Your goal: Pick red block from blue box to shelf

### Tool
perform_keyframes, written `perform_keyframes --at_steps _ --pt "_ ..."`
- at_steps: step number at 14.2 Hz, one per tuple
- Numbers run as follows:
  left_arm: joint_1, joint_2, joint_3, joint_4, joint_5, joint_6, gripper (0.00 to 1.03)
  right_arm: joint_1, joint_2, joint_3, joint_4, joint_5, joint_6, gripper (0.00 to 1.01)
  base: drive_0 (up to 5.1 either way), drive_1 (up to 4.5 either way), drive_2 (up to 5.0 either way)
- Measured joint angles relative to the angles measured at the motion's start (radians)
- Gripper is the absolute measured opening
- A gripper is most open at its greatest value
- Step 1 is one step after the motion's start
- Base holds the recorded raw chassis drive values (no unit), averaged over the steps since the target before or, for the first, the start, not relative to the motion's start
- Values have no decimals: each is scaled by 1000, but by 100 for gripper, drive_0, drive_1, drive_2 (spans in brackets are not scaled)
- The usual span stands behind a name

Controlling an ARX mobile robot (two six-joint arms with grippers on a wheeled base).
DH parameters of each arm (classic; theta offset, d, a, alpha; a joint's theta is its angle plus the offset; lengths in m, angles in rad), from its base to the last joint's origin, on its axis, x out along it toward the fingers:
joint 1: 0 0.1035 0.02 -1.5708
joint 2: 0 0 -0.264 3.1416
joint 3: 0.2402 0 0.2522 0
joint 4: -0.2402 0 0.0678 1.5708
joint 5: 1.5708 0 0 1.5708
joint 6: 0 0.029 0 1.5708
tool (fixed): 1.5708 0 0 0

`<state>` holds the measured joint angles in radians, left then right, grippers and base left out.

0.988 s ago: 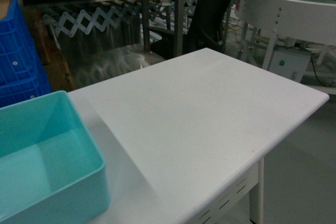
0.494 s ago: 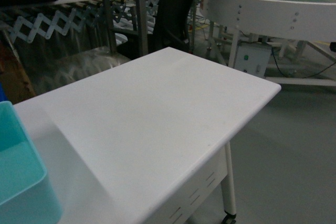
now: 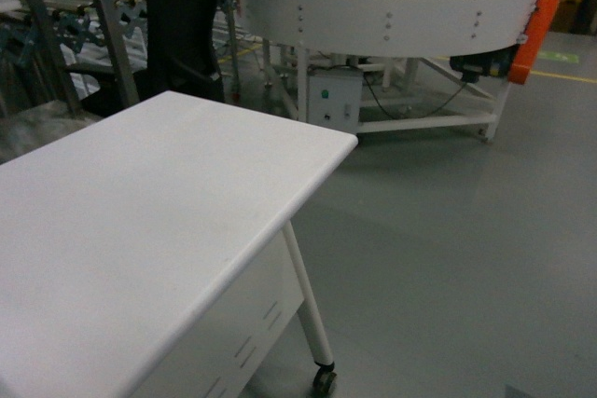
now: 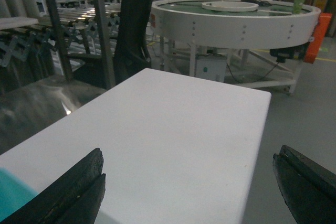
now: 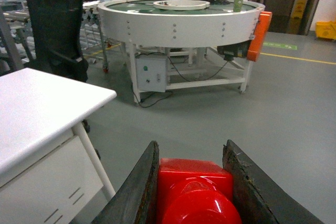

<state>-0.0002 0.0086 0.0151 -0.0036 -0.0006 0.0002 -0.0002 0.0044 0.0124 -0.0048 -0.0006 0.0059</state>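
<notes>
Hovering over the white table (image 4: 173, 129) with black fingers (image 4: 68, 192) spread wide apart, holding nothing: left gripper (image 4: 189, 192). Showing at bottom-left corner: sliver of the blue box (image 4: 8, 195). Squeezing the red block (image 5: 191, 192) between both jaws, above grey floor (image 5: 283, 108): right gripper (image 5: 191, 184).

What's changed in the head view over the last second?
The view has swung right: the blue box slid off the left edge and is gone, while the round conveyor table and open floor came in. The white table remains. The right gripper holds the red block.
</notes>
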Motion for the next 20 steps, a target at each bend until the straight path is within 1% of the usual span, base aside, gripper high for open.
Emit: perform_keyframes --at_steps 20 --pt "0 0 0 0 0 0 98 0 0 0 0 0 0 29 -141 -141 -141"
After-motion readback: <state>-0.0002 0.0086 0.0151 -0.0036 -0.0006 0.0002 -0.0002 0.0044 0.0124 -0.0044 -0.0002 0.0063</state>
